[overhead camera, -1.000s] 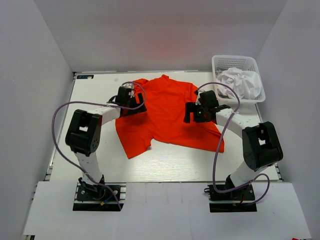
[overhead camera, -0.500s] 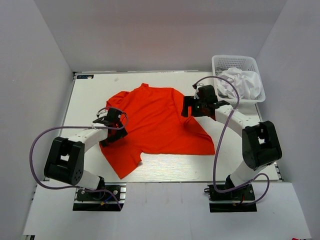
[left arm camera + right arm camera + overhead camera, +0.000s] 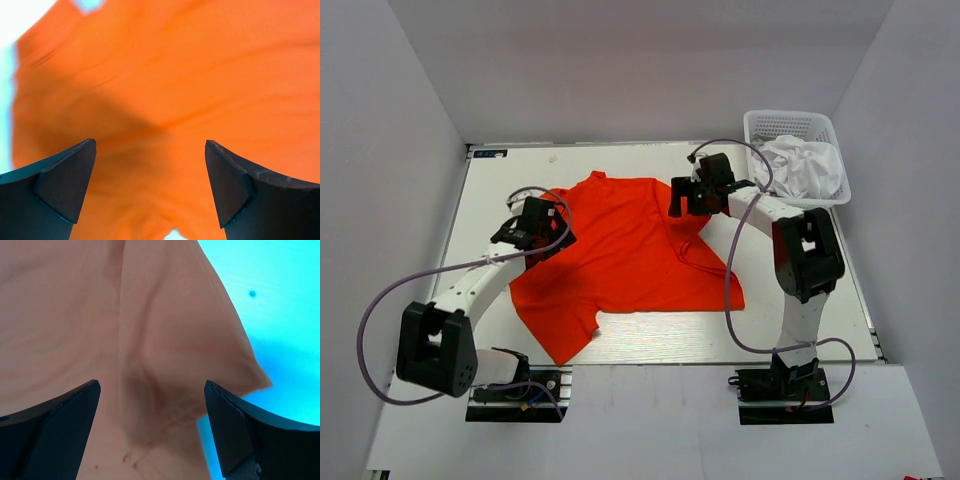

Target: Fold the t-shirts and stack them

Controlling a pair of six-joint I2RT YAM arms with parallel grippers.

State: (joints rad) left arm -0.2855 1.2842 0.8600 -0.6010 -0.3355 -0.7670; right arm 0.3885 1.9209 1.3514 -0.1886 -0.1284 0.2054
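Two grippers, both spread wide and holding nothing. Left gripper [image 3: 535,225] low over the left sleeve side of the orange-red t-shirt [image 3: 620,255], right gripper [image 3: 688,195] over its far right shoulder, probably set to take opposite edges for a fold. Shirt mostly flat mid-table [image 3: 800,300], bunched into a ridge beneath the right fingers [image 3: 55,425]. White t-shirt [image 3: 807,165] crumpled in the basket [image 3: 790,120], well apart. Purple cable [image 3: 726,325] trailing across the right hem.

Orange t-shirt [image 3: 200,75] blurred, left wrist
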